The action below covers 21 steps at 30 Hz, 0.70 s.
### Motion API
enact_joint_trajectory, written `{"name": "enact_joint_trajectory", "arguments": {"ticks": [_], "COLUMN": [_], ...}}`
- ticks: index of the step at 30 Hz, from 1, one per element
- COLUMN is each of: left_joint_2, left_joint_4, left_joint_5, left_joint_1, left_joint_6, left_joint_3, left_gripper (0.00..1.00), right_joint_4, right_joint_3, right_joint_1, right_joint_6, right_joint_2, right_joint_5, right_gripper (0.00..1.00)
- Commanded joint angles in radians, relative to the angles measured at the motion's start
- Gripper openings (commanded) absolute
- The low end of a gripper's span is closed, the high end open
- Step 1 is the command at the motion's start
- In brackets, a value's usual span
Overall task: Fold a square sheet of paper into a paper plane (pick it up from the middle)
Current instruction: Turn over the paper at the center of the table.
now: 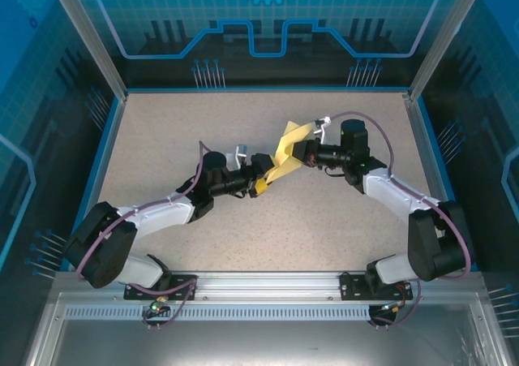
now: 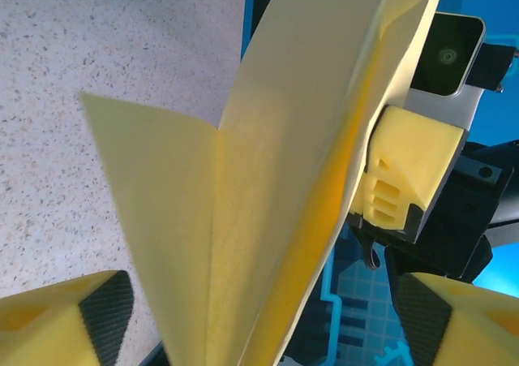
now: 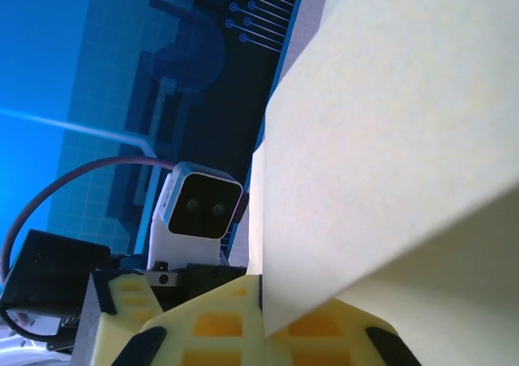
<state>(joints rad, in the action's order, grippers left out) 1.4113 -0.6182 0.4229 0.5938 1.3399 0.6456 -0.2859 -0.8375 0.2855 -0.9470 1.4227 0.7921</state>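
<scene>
Yellow paper (image 3: 389, 139) in right claw (image 3: 263, 325)

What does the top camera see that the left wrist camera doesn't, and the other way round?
Top camera: the whole left arm and right arm, with the left claw and right claw meeting at the folded yellow paper over the table.
Left wrist camera: the paper's crease up close, the left claw's fingers standing wide on each side of it, and the right wrist's camera.
Both: the paper, the speckled table, and the right claw shut on the paper.
</scene>
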Motion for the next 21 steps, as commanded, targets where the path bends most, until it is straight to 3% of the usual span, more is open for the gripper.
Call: {"name": "enact_joint_trajectory", "arguments": {"ticks": [1,10,21], "left_joint_2": [0.013,0.025,0.009], "left_joint_4": [-0.016,0.076,0.172], "left_joint_5": [0.011,0.037,0.059], "left_joint_1": [-0.002,-0.009,-0.023], "left_joint_6": [-0.030,-0.117,-0.182], "left_joint_3": [0.066,0.123,0.146], "left_gripper": [0.80,0.54,0.35], "right_joint_4": [-0.045,-0.032,-0.042], "right_joint_3": [0.005,0.013,0.016], "right_joint_1": [-0.002,-0.002,-0.004], "right_joint_6": [-0.020,-0.014,-0.010], "right_joint_2": [-0.028,-0.025,0.005], "right_joint_5": [0.035,0.054,0.054], "right_gripper": [0.05,0.04,0.04]}}
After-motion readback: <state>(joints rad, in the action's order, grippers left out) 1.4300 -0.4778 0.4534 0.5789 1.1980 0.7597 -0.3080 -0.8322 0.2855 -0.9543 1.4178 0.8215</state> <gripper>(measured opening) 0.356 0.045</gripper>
